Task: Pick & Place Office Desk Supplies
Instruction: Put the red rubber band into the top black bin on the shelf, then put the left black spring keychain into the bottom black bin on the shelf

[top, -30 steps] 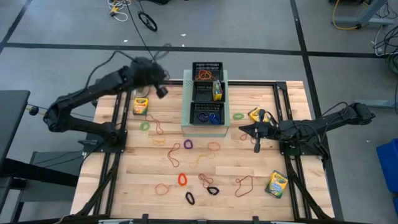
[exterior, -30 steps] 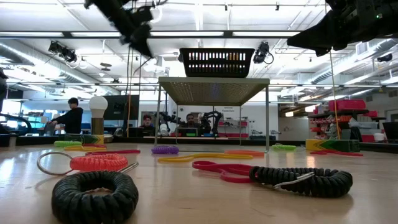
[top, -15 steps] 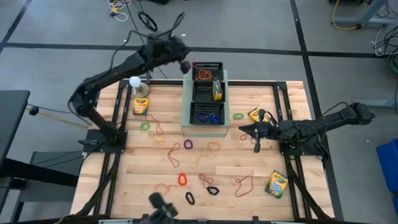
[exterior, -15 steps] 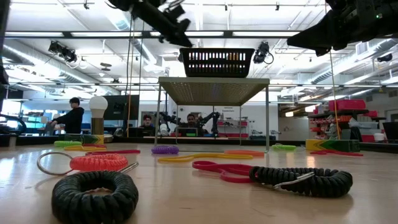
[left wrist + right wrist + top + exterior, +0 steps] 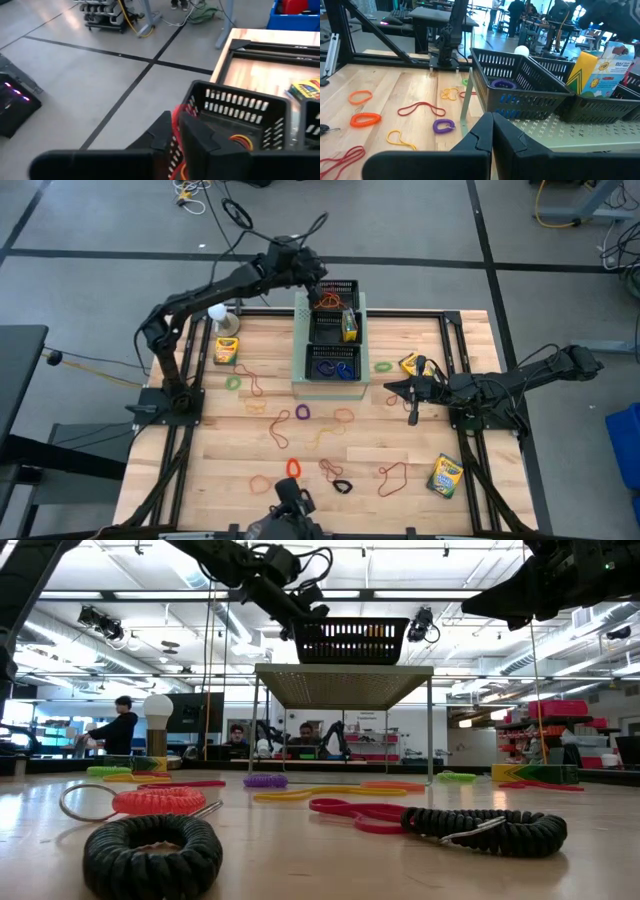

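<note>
Three black mesh trays stand in a row on a pale-green perforated box (image 5: 300,375). The far tray (image 5: 333,293) holds orange loops, the middle one a crayon box (image 5: 349,325), the near one (image 5: 333,363) blue loops. My left gripper (image 5: 320,283) hovers at the far tray's left rim (image 5: 235,97), starting to open around a red rubber band (image 5: 173,150). My right gripper (image 5: 392,389) waits, shut, right of the box. Several loops lie on the wooden table, among them a red one (image 5: 392,477) and a purple one (image 5: 302,412). My left gripper has a red rubber band (image 5: 174,116) between its two fingers; only a thin strip shows in the narrow gap. The fingers slant downward toward the far tray from its left side. The band is lifted clear of the table; how it hangs I cannot see.
Crayon boxes lie at the table's left (image 5: 226,350), right of the trays (image 5: 408,363) and near right (image 5: 443,475). A white ball on a stand (image 5: 222,315) sits at the far left. A dark blurred shape (image 5: 290,505) shows at the near edge.
My left gripper has swung from over the table's far left, beside the ball, toward the far edge and then right, up to the far tray's left rim. My right arm has kept still.
</note>
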### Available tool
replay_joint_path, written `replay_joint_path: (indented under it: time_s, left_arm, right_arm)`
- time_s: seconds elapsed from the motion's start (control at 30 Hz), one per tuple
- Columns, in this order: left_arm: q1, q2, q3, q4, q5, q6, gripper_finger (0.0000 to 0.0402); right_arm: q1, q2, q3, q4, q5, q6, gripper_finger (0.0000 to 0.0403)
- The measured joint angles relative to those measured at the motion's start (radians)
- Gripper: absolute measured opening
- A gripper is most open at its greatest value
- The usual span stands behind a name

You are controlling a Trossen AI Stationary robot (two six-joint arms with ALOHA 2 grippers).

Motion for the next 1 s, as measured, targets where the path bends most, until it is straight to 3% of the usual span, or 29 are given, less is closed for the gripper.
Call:
replay_joint_path:
  time_s: [0.37,0.47,0.6,0.8,1.0]
  left_arm:
    - [-0.012,-0.081,0.001,-0.061,0.029,0.011,0.0141]
    - [-0.013,-0.137,0.001,-0.144,0.018,0.021,0.0138]
    - [-0.034,-0.218,-0.029,-0.234,0.011,0.043,0.0099]
    - [-0.084,-0.413,-0.324,-0.134,0.046,0.067,0.0015]
    - [-0.148,-0.654,-0.749,0.222,0.105,-0.037,0.0012]
  right_arm:
    - [0.0,0.0,0.0,-0.001,0.0,0.005,0.0007]
    - [0.0,0.0,0.0,-0.011,0.0,0.011,0.0007]
    - [0.0,0.0,0.0,-0.018,0.0,0.011,0.0007]
    - [0.0,0.0,0.0,-0.019,0.0,0.025,0.0007]
    - [0.0,0.0,0.0,-0.019,0.0,0.026,0.0007]
